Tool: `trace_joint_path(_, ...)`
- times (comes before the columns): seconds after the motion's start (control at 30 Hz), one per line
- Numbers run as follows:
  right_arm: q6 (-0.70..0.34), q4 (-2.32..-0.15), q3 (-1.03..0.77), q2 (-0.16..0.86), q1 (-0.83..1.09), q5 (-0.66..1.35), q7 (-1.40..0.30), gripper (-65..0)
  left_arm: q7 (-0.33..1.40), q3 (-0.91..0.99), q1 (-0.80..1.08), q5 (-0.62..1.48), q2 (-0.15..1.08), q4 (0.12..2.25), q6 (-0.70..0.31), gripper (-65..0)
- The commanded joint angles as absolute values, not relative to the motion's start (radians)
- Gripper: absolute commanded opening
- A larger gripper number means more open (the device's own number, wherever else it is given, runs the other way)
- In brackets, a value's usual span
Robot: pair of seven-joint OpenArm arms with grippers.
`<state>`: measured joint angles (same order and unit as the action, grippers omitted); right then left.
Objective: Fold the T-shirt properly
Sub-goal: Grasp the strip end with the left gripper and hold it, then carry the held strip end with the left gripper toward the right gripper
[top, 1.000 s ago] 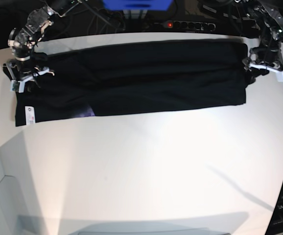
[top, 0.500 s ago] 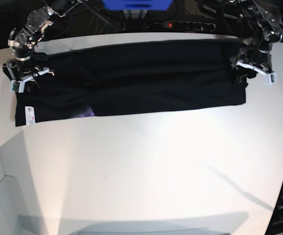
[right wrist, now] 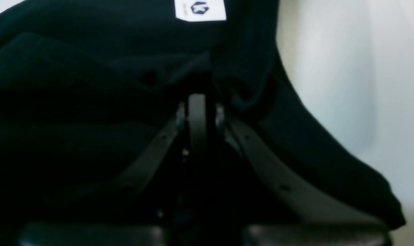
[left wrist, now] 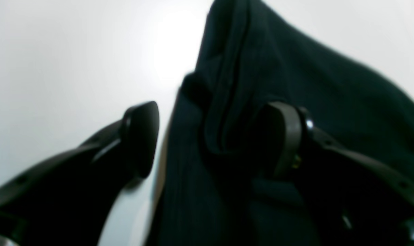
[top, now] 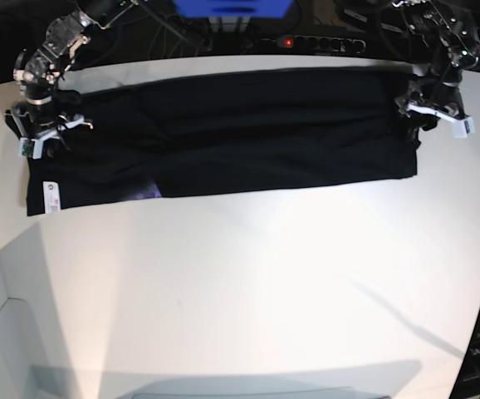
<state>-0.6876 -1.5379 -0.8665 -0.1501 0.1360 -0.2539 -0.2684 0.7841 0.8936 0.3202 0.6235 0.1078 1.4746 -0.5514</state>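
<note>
The black T-shirt [top: 223, 133] lies folded into a long band across the far part of the white table [top: 248, 291]. Its white label [top: 51, 196] and purple print [top: 149, 191] sit near its left end. My right gripper [top: 45, 129] is at the shirt's left end. In the right wrist view its fingers [right wrist: 197, 112] are pressed together with bunched black cloth [right wrist: 241, 85] at the tips, below the label [right wrist: 200, 9]. My left gripper [top: 431, 112] is at the shirt's right end. In the left wrist view it [left wrist: 214, 136] stands open with a ridge of the cloth [left wrist: 227, 102] between its fingers.
A power strip with a red light [top: 306, 41] and a blue object [top: 232, 8] lie behind the table's far edge, among cables. The table's curved right edge runs near the left arm [top: 452, 41]. A grey surface [top: 7, 332] shows at the lower left.
My left gripper has moved from just off the shirt's right edge inward onto that end. My right gripper and the shirt have stayed where they were.
</note>
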Motion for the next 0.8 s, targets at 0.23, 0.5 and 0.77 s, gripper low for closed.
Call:
trace_joint_path(0.23,-0.698,-1.531,-0.857,-0.157,0.143,-0.305,-0.36,-65.0,0.826,0.858,0.323,0.587,0.116,1.448,-0.55,-24.8)
trace_joint_path(0.5,-0.698,-1.532,-0.857,-0.157,0.145,-0.305,-0.361,-65.0,0.822,0.832,0.323,0.538,0.111,1.448,-0.552,-52.4)
trace_joint_path(0.77,-0.698,-1.532,-0.857,-0.157,0.145,-0.305,-0.361,-65.0,0.828,0.837,0.32,0.539,0.117,1.508,-0.545,-64.9)
